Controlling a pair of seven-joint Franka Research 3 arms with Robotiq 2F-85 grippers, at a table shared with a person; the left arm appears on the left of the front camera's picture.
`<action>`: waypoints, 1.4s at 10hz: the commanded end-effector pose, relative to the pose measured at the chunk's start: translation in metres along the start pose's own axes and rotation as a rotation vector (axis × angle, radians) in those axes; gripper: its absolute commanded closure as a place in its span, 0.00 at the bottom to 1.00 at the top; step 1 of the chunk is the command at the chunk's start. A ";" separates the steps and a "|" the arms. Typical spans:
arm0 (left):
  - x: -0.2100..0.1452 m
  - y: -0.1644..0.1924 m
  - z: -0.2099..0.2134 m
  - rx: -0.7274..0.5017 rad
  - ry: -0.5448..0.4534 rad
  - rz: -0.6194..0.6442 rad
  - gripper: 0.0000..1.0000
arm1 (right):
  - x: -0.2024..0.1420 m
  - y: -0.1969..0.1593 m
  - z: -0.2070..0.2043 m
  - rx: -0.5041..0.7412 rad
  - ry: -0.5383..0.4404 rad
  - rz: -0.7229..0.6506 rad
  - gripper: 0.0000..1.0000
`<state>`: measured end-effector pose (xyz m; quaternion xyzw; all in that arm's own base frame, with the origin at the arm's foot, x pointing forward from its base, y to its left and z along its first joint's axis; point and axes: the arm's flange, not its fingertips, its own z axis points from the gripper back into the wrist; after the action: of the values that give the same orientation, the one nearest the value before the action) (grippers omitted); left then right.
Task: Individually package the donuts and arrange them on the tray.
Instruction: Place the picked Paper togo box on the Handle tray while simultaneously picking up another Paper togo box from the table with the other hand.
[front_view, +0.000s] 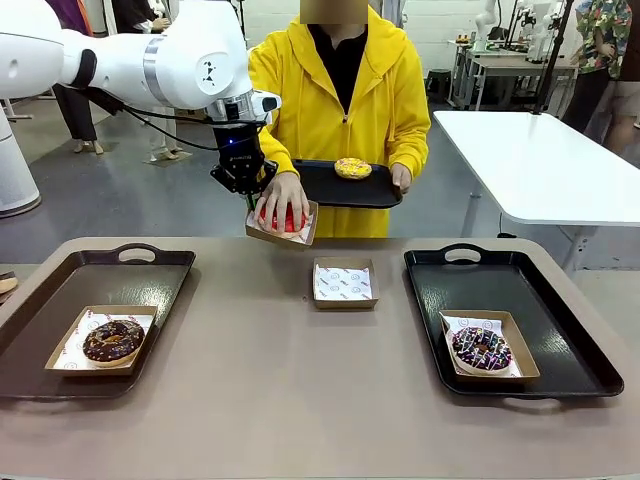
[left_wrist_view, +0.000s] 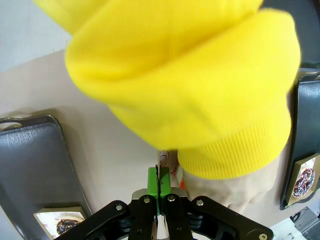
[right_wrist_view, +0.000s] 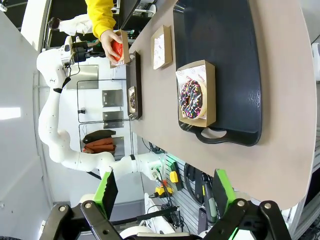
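Pinching the rim of the cardboard box (front_view: 298, 236) in my left claw (left_wrist_view: 158, 176) at the bench's (front_view: 300, 400) far edge; a person's hand (front_view: 281, 194) rests on the red donut (front_view: 290, 220) inside it. My right claw (right_wrist_view: 165, 189) is spread.

A person's hand (front_view: 283, 197) covers most of the red donut (front_view: 291, 222) in its cardboard box (front_view: 298, 238), and the tips of the left gripper (front_view: 249, 197) jaws are lost behind that hand. From the left wrist, a blurred yellow sleeve (left_wrist_view: 180, 85) masks most of the box. The left tray (front_view: 60, 300) runs off the frame's edge. The box is clear of the bench (front_view: 300, 400).
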<state>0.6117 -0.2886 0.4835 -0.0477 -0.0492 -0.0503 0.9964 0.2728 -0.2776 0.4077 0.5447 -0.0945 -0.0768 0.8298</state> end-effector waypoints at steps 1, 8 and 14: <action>-0.004 0.002 0.002 0.004 0.002 -0.005 1.00 | -0.002 -0.001 0.002 0.007 0.011 0.003 0.00; -0.004 0.002 0.002 0.004 0.002 -0.005 1.00 | -0.002 -0.001 0.002 0.007 0.011 0.003 0.00; 0.000 0.000 0.000 0.000 0.000 0.000 0.99 | 0.010 0.010 -0.008 -0.040 -0.086 -0.005 0.00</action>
<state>0.6117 -0.2887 0.4833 -0.0477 -0.0491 -0.0503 0.9964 0.2771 -0.2780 0.4095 0.5381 -0.1038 -0.0806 0.8326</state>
